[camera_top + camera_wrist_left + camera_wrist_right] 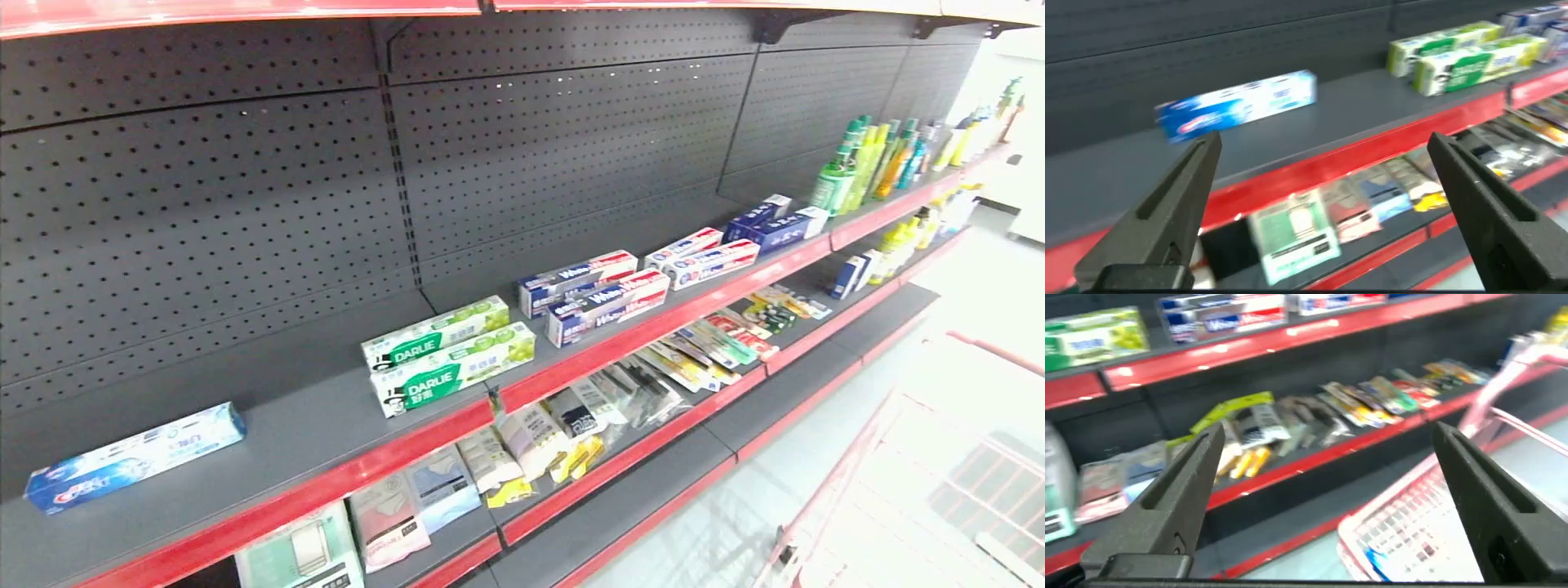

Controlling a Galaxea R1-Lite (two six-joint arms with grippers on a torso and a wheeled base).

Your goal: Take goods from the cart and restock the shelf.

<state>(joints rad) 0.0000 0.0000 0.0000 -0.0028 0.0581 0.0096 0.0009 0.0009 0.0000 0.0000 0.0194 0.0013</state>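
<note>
On the grey shelf [310,408], a blue toothpaste box [135,457] is lying well apart from two green boxes [449,355]. The left hand [1323,140] and right hand [1328,430] are hanging released and empty. The cart [1413,514] is holding perhaps one blue item [1376,562].

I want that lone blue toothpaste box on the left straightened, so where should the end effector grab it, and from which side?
Probably across its narrow width near mid-length, coming from the aisle side and slightly above. The blue toothpaste box lies flat and alone on the shelf, long sides free, with the pegboard behind it.
</note>
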